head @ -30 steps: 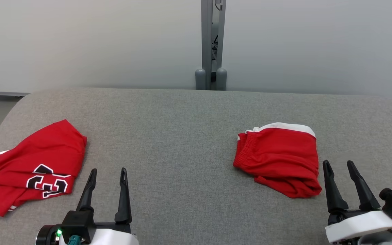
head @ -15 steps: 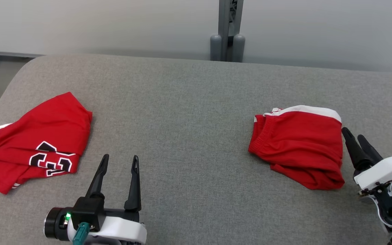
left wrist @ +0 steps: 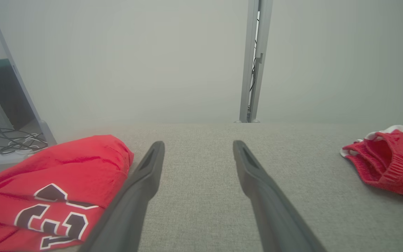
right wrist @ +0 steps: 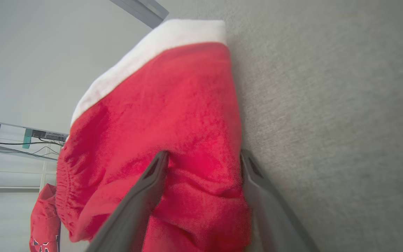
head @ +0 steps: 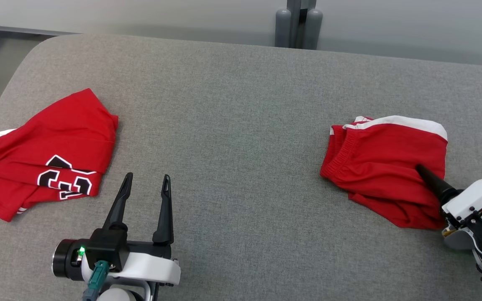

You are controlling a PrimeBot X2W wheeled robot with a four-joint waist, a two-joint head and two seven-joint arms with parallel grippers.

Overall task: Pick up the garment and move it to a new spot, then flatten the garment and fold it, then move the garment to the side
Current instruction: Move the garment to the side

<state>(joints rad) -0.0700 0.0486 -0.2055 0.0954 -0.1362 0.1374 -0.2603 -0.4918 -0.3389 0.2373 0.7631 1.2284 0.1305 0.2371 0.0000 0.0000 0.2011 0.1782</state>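
Pre-grasp: right gripper (right wrist: 204, 155) at red shorts (head: 379, 163), lower right of head view.
Jaws spread, straddling the cloth's right edge; bulk lies ahead, up-left. left gripper (head: 147, 177) spread, well apart.

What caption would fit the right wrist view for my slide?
Open right gripper straddling one edge of the white-trimmed red garment on the grey table.

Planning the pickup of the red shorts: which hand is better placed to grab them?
Right. The right hand is open, its fingers straddling the edge of the red shorts. The left hand hangs open over the bare grey table, well apart from them.
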